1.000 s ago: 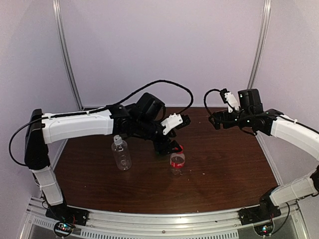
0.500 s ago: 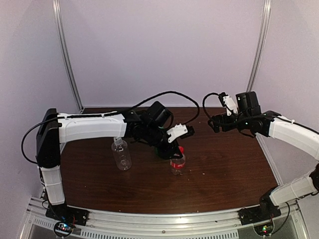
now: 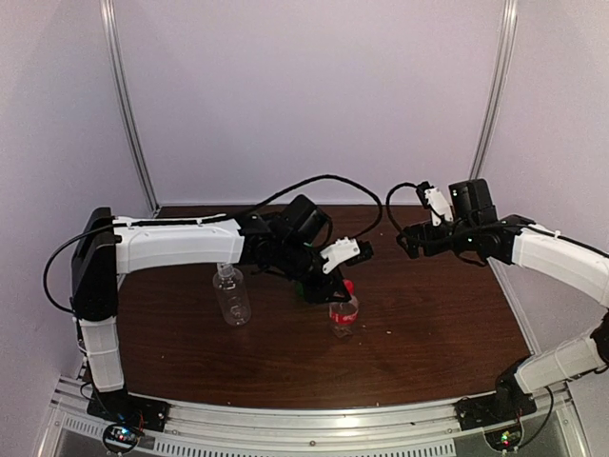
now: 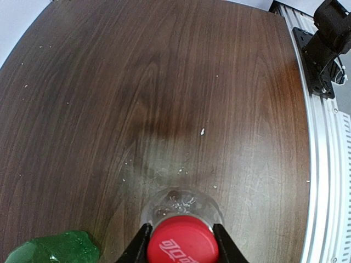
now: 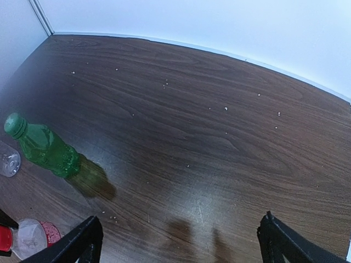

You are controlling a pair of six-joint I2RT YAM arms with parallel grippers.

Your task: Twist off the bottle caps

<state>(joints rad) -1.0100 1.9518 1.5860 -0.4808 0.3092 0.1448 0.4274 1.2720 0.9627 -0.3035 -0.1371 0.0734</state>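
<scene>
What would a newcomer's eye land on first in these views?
The left gripper pinching the red cap of the labelled bottle at centre draws the eye first. Next, the right gripper hanging wide open above the table at right rear, holding nothing, and the green bottle upright near the labelled one.

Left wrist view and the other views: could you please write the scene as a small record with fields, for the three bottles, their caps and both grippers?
left gripper: closed on the red cap, one finger against each side
right gripper: open, holds nothing, above the table
red-label bottle: under the left gripper, cap on
green bottle: upright, green cap on, not touched
clear bottle: upright, white cap on, not touched
caps removed: none
</scene>
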